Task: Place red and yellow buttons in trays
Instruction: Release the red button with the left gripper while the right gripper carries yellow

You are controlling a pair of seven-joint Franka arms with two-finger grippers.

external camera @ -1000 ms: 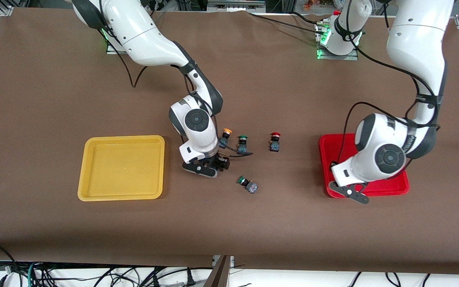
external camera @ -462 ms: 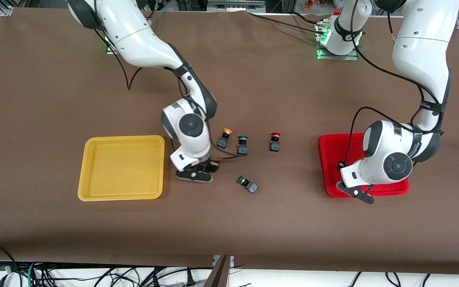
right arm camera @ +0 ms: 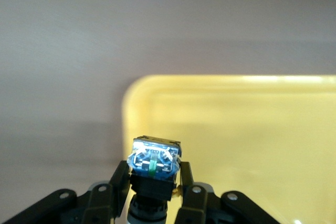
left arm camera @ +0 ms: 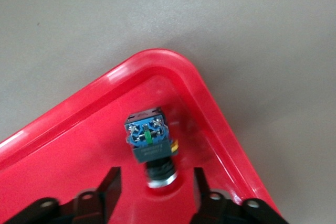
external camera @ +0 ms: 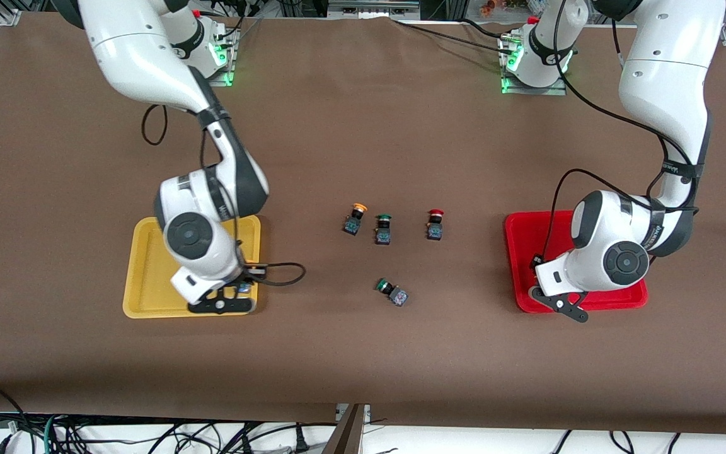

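Note:
My right gripper [external camera: 232, 301] hangs over the yellow tray [external camera: 161, 277] at its corner nearest the front camera, on the side toward the loose buttons. In the right wrist view it [right arm camera: 154, 182] is shut on a button's black-and-blue body [right arm camera: 155, 163]; the cap is hidden. My left gripper [external camera: 558, 304] is low over the red tray [external camera: 527, 243]. In the left wrist view it [left arm camera: 155, 192] is open, its fingers [left arm camera: 107, 187] either side of a button [left arm camera: 151, 145] lying in the tray's corner [left arm camera: 63, 145]. A yellow-capped button [external camera: 355, 217] and a red-capped button [external camera: 435, 224] stand mid-table.
Two green-capped switches are on the table: one upright [external camera: 383, 228] between the yellow and red buttons, one on its side [external camera: 391, 292] nearer the front camera. A cable loop [external camera: 284, 274] trails from the right hand beside the yellow tray.
My right gripper has carried its button from beside the mid-table buttons to over the yellow tray's corner. My left hand has shifted slightly over the red tray.

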